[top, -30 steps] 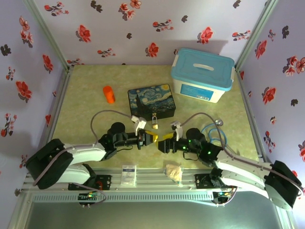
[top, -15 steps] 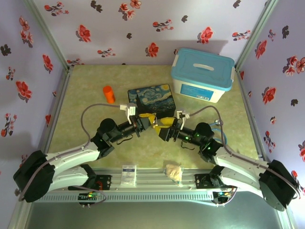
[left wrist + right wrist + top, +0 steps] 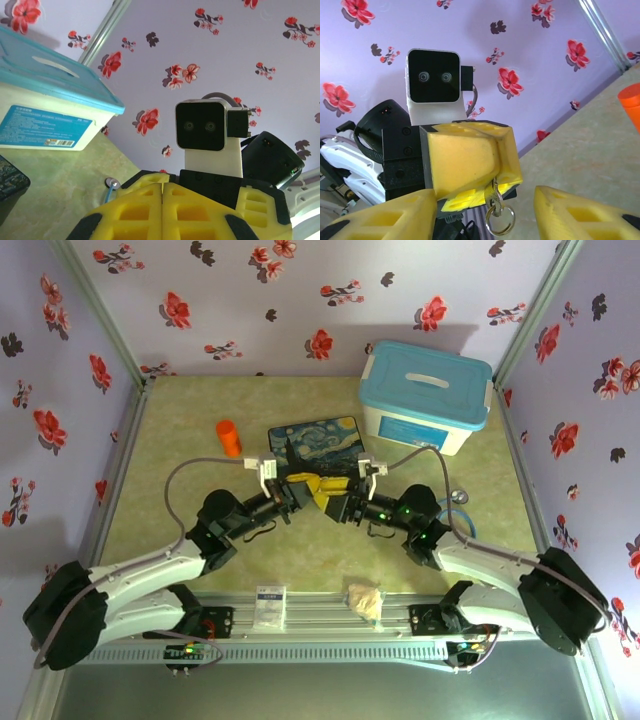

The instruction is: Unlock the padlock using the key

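while our left claw [image 3: 477,190] clenches the tiny thin metal key [image 3: 494,192], silver ring [image 3: 499,221] dangling, we hold our right claw [image 3: 482,215] released facing it, likely for handover.

Looks like a robot lab test booth dressed up a bit homey: flowered wallpaper [image 3: 300,300] on three panels held by bare metal posts [image 3: 100,310], boxing in a small table [image 3: 180,500]. Two arms, left [image 3: 150,575] and right [image 3: 500,575], are bolted to a slotted metal rail [image 3: 320,612] at the near edge, with a loose cable [image 3: 190,475] looping off one. The stuff laid out looks like props: a plastic bin [image 3: 425,395], a painted box [image 3: 320,435] and an orange cup [image 3: 229,438].
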